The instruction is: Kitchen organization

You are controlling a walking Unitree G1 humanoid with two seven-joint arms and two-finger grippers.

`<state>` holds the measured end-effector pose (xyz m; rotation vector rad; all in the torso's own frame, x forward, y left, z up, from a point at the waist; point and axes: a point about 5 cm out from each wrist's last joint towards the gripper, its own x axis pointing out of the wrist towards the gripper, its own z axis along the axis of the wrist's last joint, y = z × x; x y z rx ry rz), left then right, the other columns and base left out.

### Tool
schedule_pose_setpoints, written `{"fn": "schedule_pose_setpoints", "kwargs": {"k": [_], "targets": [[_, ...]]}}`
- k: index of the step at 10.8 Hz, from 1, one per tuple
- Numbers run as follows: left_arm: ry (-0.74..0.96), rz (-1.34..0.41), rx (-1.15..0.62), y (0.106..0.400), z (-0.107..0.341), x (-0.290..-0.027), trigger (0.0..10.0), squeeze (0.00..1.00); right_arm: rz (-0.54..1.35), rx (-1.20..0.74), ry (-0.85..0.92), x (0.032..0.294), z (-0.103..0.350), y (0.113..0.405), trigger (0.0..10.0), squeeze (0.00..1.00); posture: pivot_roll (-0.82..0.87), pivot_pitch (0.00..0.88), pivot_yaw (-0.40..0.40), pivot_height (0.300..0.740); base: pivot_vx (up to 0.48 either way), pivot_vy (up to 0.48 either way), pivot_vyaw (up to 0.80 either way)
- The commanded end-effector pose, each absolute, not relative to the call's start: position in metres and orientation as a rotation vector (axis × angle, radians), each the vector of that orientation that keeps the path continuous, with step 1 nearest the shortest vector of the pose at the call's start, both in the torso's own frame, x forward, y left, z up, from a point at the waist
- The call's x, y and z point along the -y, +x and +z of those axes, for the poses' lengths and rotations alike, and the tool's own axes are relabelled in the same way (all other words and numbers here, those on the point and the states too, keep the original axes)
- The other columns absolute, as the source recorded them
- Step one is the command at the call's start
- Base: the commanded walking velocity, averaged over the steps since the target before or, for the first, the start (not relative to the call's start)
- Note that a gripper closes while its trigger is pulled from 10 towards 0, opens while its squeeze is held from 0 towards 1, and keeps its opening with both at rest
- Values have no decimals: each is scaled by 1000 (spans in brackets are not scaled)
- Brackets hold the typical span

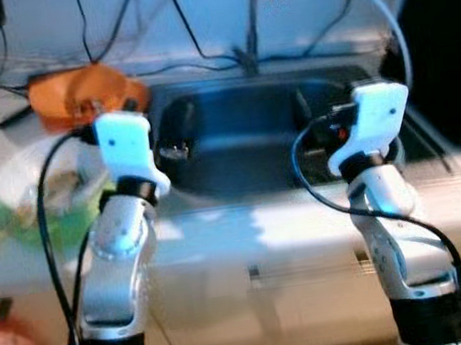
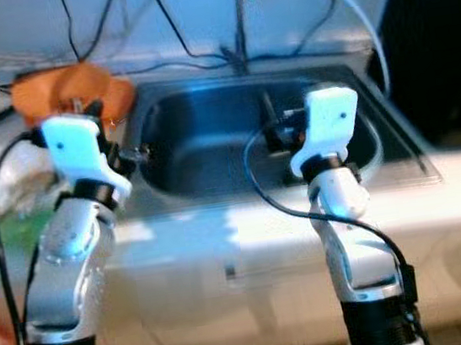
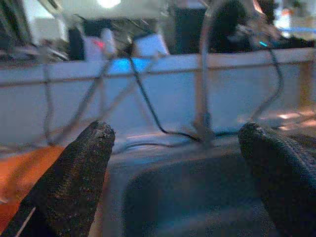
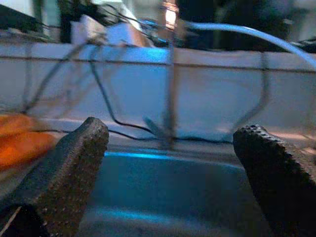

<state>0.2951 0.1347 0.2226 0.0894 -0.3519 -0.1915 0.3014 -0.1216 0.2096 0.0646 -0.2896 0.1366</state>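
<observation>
The robot stood before a white counter with a dark metal sink set into it, both silver arms raised toward the basin. The left gripper was held at the sink's left rim, its two black fingers spread wide with nothing between them; through that gap the left wrist view showed the basin and the tap stem. The right gripper was held over the right part of the sink, its fingers likewise wide apart and holding nothing. A thin tap rose behind the basin against the white wall, with a pale hose curving from it down to the right, and black cables hung along the wall. On the counter left of the sink lay an orange bowl, tilted, and nearer the robot a white bowl resting on something green, its contents too blurred to tell
</observation>
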Motion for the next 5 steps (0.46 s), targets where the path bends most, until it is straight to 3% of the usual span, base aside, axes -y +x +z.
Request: {"fn": "schedule_pose_setpoints", "kwargs": {"k": [1, 5], "targets": [[100, -165, 360, 294, 224, -141, 10000, 0, 155, 311, 69, 116, 214, 300, 10000, 0, 49, 15, -31, 740, 0, 0, 0], [179, -129, 408, 288, 230, -147, 10000, 0, 156, 293, 74, 116, 212, 301, 10000, 0, 50, 16, -35, 740, 0, 0, 0]]}}
